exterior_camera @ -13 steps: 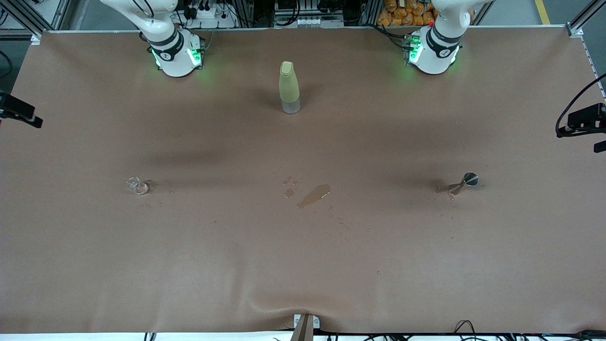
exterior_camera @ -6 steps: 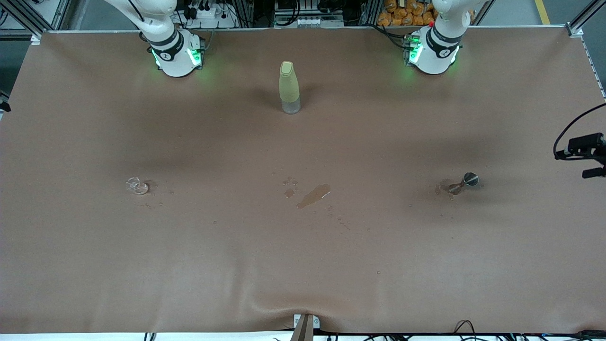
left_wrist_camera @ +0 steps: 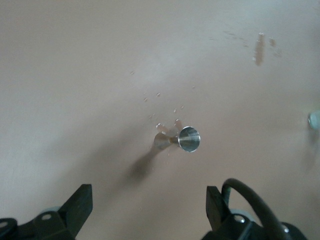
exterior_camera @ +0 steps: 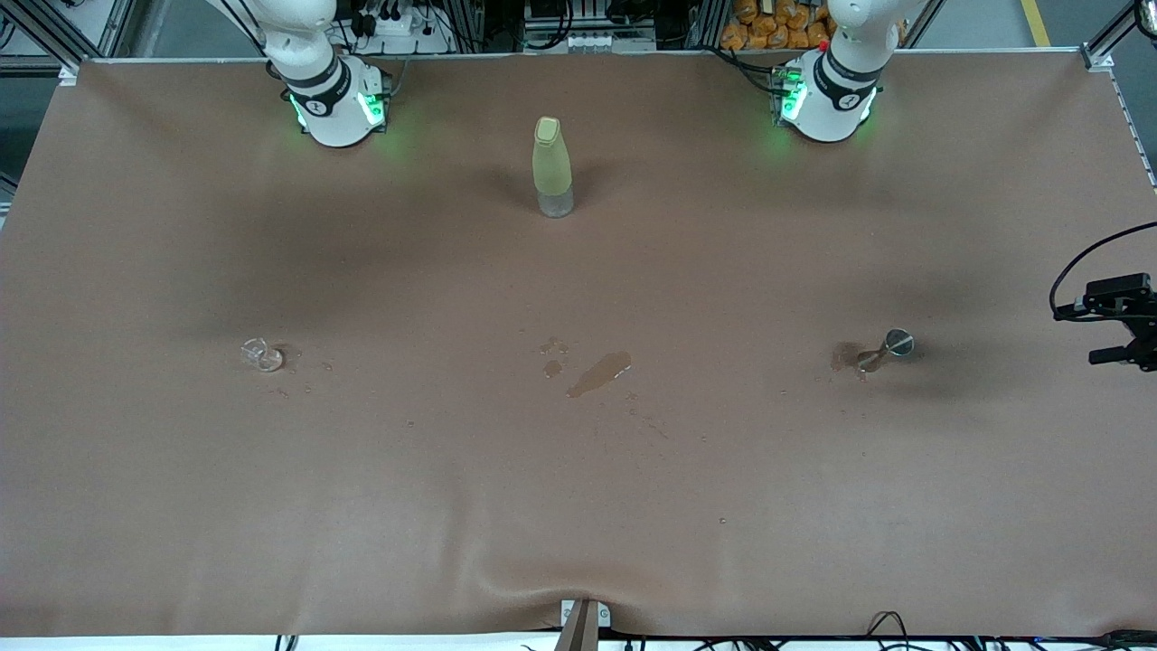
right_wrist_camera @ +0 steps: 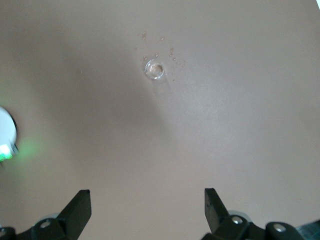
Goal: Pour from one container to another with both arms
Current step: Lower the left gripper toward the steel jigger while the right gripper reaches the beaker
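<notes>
glass cup [right_wrist_camera: 154, 69]: stood on the worktop [exterior_camera: 578, 506], below the right gripper [right_wrist_camera: 147, 210]
metal cup [left_wrist_camera: 183, 139]: seen below the left gripper [left_wrist_camera: 149, 207]
fingers: spread apart on both, nothing held

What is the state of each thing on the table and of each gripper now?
Glass cup: upright, not held.
Metal cup: standing, not held.
Bottle: upright, capped.
Spill: wet patch mid-table.
Left gripper: open, empty, above the metal cup.
Right gripper: open, empty, high over the table.

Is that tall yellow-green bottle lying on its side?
No, the tall yellow-green bottle stands upright on the brown table, cap on top.
</notes>
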{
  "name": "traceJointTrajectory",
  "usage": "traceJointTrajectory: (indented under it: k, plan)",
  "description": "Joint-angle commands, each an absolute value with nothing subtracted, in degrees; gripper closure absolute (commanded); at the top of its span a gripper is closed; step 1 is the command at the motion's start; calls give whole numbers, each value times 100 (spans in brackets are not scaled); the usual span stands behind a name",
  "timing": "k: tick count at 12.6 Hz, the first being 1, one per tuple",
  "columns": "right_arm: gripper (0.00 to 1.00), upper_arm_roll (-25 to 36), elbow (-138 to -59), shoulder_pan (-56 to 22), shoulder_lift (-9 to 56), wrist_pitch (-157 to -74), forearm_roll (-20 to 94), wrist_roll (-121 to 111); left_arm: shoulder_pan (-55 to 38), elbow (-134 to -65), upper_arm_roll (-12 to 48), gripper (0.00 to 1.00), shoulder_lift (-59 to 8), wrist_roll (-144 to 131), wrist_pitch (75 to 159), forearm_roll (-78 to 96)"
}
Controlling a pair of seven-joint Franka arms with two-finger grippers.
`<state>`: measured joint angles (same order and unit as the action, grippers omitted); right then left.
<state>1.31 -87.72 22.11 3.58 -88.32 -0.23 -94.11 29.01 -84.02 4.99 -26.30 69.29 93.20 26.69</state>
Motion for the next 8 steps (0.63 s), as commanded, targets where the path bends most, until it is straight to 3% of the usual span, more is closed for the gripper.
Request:
traceJointTrajectory:
  k: [1, 8]
  plan:
    - [0, 26, -8780, 2417, 387, -8999, -114, -10692, 3233, -8288, 545, 0, -3232, 8423, 9316, 3451]
    - [0, 26, -8807, 2759, 781, -9105, 524, -11863, 3270, -8315, 554, 0, -4067, 10105, 9316, 4244]
